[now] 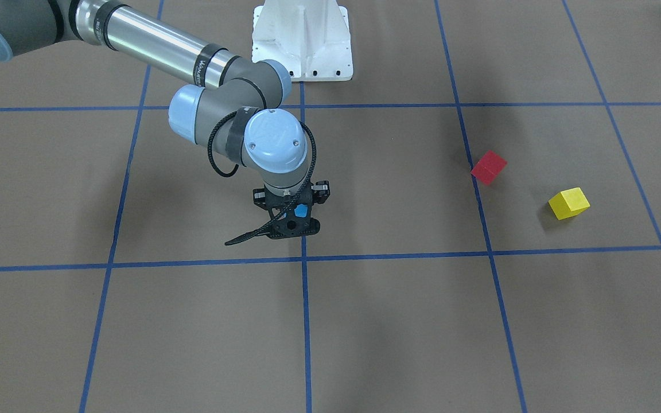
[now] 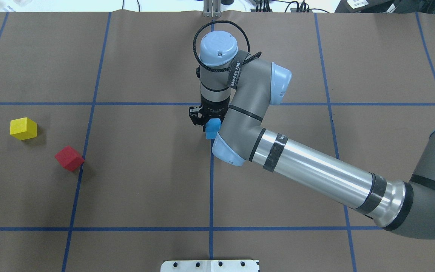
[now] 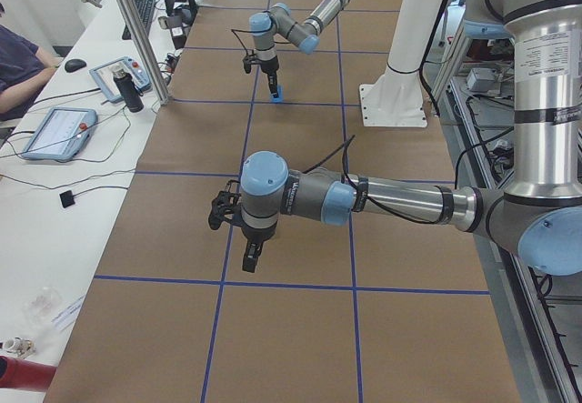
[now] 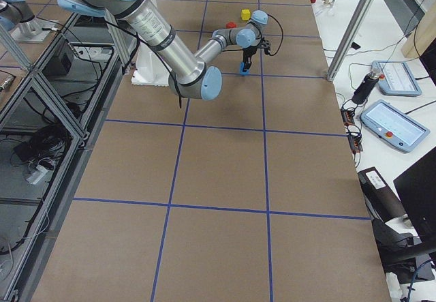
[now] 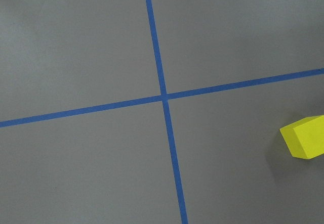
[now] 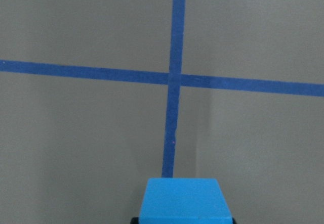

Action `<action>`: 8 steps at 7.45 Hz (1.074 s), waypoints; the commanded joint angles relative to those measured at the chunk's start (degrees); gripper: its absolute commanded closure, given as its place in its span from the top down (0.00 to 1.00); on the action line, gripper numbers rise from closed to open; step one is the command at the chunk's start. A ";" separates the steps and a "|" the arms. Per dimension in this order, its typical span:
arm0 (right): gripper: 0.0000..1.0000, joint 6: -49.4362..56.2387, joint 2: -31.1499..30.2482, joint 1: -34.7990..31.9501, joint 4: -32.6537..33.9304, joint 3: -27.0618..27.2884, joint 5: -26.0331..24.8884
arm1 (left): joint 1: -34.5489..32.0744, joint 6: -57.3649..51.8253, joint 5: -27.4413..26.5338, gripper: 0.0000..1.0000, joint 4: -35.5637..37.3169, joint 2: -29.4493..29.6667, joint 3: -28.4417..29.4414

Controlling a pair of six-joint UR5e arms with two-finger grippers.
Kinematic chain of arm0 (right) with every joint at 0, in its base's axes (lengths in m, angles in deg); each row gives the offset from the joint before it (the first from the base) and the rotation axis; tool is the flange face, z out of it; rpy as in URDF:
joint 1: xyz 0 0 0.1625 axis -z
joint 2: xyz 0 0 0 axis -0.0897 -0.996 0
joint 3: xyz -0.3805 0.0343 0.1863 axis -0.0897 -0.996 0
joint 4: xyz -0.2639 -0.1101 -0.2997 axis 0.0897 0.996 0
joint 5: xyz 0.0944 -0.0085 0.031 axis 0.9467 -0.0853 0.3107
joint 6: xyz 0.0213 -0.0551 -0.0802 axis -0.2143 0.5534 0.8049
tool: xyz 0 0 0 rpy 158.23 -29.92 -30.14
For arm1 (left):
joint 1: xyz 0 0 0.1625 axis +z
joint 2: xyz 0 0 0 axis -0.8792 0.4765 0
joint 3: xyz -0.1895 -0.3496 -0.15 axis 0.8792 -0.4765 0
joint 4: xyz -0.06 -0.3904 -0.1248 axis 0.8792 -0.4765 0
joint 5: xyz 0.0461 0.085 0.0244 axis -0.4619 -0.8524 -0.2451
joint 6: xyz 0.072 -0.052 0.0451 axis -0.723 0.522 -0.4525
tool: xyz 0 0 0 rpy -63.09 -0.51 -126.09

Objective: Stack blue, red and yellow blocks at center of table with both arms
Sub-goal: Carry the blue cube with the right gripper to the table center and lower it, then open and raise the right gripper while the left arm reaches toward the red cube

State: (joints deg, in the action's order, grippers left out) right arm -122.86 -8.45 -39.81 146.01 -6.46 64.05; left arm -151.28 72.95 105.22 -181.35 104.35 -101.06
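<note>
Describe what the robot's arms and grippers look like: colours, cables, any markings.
The right arm has a polished silver tube, grey joint housings with pale blue caps, black bands and a white-lettered black strap. A black braided cable loops at its wrist. The right gripper is black, two-fingered. The left arm and left gripper look the same.

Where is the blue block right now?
In the overhead view the blue block is near centre, on the middle tape line, in the right gripper; the red block and yellow block lie far to the view's left.
</note>
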 commanded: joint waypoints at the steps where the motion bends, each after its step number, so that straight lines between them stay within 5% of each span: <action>1: 0.51 -0.75 0.09 0.56 -0.48 -0.04 -0.10 | 0.00 -0.01 -0.07 1.00 0.00 0.25 0.17; 2: 0.83 -1.45 -0.17 0.74 -1.70 -0.04 -0.18 | 0.00 -0.01 -0.07 1.00 0.00 0.25 0.25; 3: 0.97 -3.72 -0.18 1.00 -1.97 -0.04 -0.18 | 0.00 -0.01 -0.16 1.00 0.00 0.25 0.26; 8: 0.99 -5.50 -2.18 -4.42 0.03 7.05 0.52 | 2.09 3.39 -0.07 1.00 0.78 4.80 -0.45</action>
State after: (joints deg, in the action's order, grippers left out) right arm -128.43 -9.02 -41.21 144.70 -2.83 64.19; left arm -150.74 73.98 105.01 -181.09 107.27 -101.20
